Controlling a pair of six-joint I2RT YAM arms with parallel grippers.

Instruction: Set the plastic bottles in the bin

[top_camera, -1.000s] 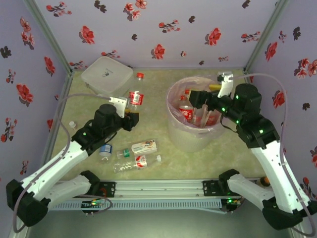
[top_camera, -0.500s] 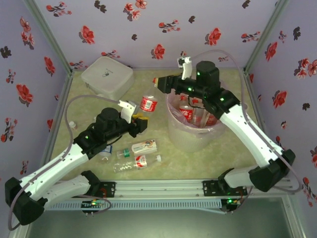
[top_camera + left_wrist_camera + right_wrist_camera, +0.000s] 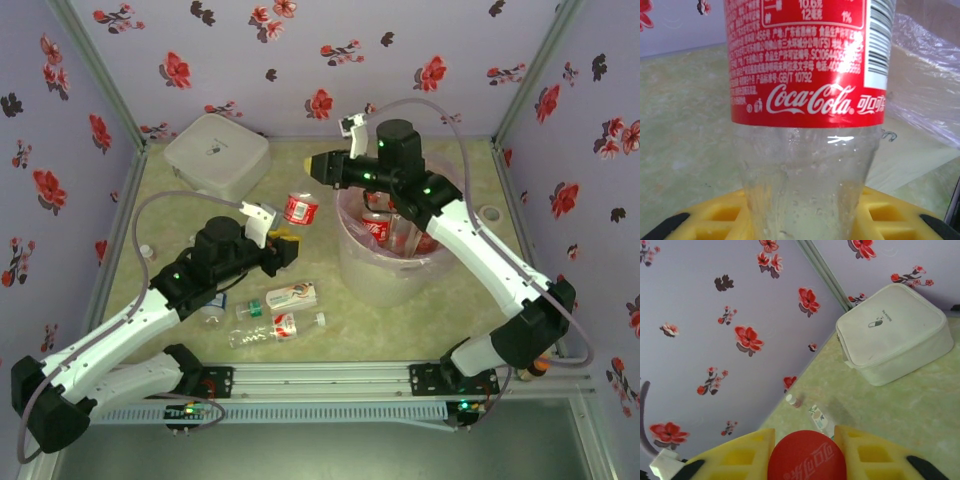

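My left gripper (image 3: 284, 246) is shut on the clear lower part of a Coca-Cola plastic bottle (image 3: 299, 209) with a red label (image 3: 805, 75), held above the table just left of the bin (image 3: 392, 275). Yellow fingers (image 3: 715, 217) flank the bottle. The bin, lined with a pink bag (image 3: 932, 85), holds several bottles (image 3: 376, 226). My right gripper (image 3: 316, 165) hangs left of the bin's back rim, shut on a red Coca-Cola cap (image 3: 807, 459); what lies under the cap is hidden. More bottles (image 3: 291, 296) (image 3: 276, 328) lie near the front.
A flat white lidded box (image 3: 216, 155) (image 3: 895, 335) stands at the back left. A small white-capped bottle (image 3: 147, 251) (image 3: 793, 400) sits by the left wall, and another bottle (image 3: 212, 304) lies under my left arm. Flowered walls close in three sides.
My right arm swung from over the bin to its back-left side and its gripper closed on the red cap. My left gripper carried its bottle a little right, toward the bin.
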